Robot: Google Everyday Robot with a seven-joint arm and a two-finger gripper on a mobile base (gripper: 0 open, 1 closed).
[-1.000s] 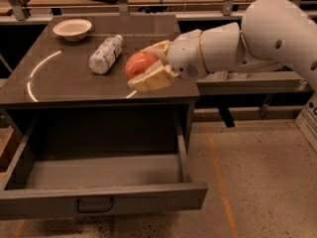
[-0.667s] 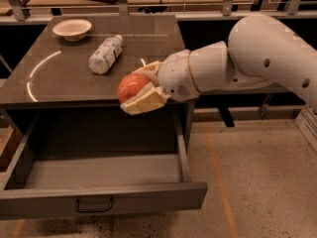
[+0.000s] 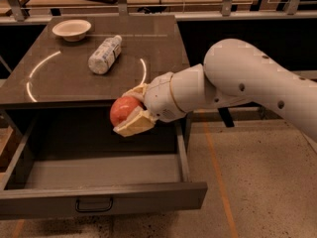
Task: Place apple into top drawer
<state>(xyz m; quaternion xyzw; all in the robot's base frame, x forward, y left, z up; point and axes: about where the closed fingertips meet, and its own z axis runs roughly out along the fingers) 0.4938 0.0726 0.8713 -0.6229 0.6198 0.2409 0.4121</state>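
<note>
My gripper (image 3: 130, 110) is shut on the red apple (image 3: 123, 110) with yellowish patches. It holds the apple just past the front edge of the dark tabletop (image 3: 64, 83), above the inside of the top drawer (image 3: 99, 170). The drawer is pulled wide open; its flat front panel (image 3: 104, 201) carries a small black bail handle (image 3: 93, 204). The white arm (image 3: 237, 83) reaches in from the right.
A plastic bottle (image 3: 105, 55) lies on its side on the tabletop. A white bowl (image 3: 72, 29) stands at the table's back left. Shelving and clutter run along the back. Speckled floor (image 3: 257, 182) lies to the right.
The gripper with the apple has moved left and down, off the tabletop and past its front edge, to a spot over the open drawer.
</note>
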